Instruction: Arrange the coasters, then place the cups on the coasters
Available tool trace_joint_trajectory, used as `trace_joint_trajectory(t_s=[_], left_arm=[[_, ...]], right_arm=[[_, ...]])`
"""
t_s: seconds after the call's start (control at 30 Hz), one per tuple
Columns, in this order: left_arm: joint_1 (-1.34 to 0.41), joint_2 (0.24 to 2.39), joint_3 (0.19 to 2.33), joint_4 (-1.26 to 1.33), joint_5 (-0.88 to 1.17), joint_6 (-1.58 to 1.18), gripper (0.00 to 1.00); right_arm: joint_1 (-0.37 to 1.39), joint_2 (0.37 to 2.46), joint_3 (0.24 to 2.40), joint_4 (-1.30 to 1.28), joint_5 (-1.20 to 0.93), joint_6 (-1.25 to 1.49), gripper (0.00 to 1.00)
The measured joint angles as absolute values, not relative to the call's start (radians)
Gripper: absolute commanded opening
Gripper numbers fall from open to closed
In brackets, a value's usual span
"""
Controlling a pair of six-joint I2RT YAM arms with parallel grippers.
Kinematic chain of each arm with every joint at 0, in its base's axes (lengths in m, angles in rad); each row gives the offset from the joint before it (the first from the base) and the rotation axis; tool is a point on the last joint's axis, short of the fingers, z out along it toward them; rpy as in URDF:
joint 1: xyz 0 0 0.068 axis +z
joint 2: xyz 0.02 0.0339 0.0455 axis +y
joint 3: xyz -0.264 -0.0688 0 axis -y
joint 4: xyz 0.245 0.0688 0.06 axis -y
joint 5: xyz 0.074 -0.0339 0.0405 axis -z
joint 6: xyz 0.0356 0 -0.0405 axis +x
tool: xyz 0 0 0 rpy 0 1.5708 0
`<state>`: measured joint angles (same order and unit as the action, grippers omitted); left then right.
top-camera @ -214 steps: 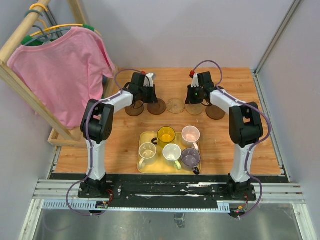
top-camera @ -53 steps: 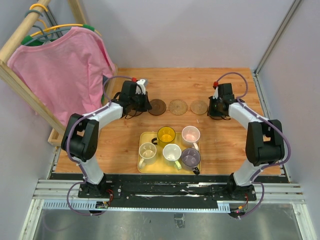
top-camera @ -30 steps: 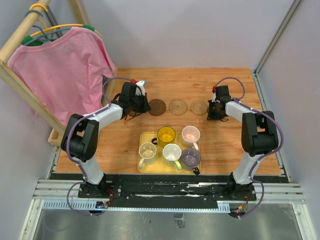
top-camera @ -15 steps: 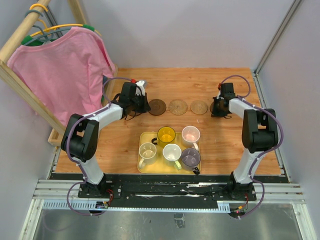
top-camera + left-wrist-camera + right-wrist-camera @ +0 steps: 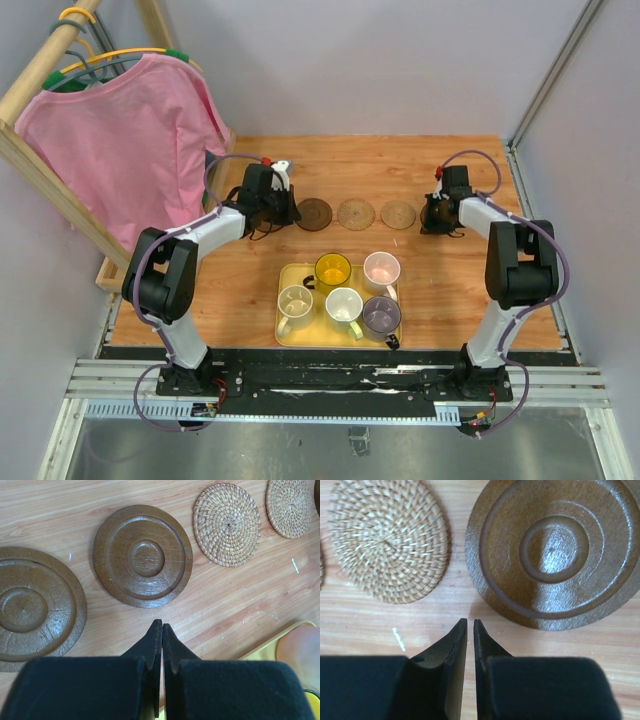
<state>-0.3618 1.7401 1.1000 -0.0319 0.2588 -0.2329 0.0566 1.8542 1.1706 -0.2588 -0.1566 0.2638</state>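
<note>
In the left wrist view, two dark brown coasters (image 5: 30, 607) (image 5: 142, 555) and two tan woven coasters (image 5: 227, 524) (image 5: 291, 505) lie in a row on the wood. My left gripper (image 5: 158, 625) is shut and empty, hovering just in front of the second dark coaster (image 5: 314, 213). My right gripper (image 5: 468, 622) has its jaws almost together and holds nothing. It sits before a third dark coaster (image 5: 555, 550), with a tan coaster (image 5: 387, 540) to the left. The cups stand on the yellow tray (image 5: 283, 335): yellow (image 5: 332, 270), pink (image 5: 381, 268), beige (image 5: 296, 301), white (image 5: 343, 304) and grey-purple (image 5: 381, 314).
A wooden rack with a pink shirt (image 5: 125, 140) stands at the left of the table, its base frame (image 5: 115, 275) along the left edge. Grey walls close in the back and the right side. The tray's corner (image 5: 265, 649) shows at the lower right of the left wrist view.
Over the last second my right gripper has shifted slightly right and back near the rightmost dark coaster. The left arm has stayed still. Since the oldest frame the coasters are spread wider.
</note>
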Motion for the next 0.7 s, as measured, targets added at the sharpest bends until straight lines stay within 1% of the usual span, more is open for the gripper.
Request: trace_joint_trajectory(t_s=[0.13,0.27,0.37,0.5,0.7], left_arm=[[-0.362,1.74,1.108,-0.032,0.252,-0.233,0.01],[-0.362,1.724,1.11,-0.034,0.239,-0.233,0.01],[-0.362,1.679,1.098,-0.031,0.216,-0.233,0.03],[-0.362,1.594,1.044,-0.027,0.162,-0.231,0.05],[-0.362,1.559,0.96,-0.043,0.075,-0.233,0.04]], right_arm=[[0.062,1.785,1.164,-0.278,-0.177,0.257,0.14],[0.073,1.662,1.164,-0.289,-0.184,0.25,0.18],[0.08,1.566,1.158,-0.289,-0.187,0.242,0.2],[0.081,1.431,1.094,-0.279,-0.172,0.236,0.29],[0.081,1.219,1.018,-0.283,-0.087,0.223,0.36]])
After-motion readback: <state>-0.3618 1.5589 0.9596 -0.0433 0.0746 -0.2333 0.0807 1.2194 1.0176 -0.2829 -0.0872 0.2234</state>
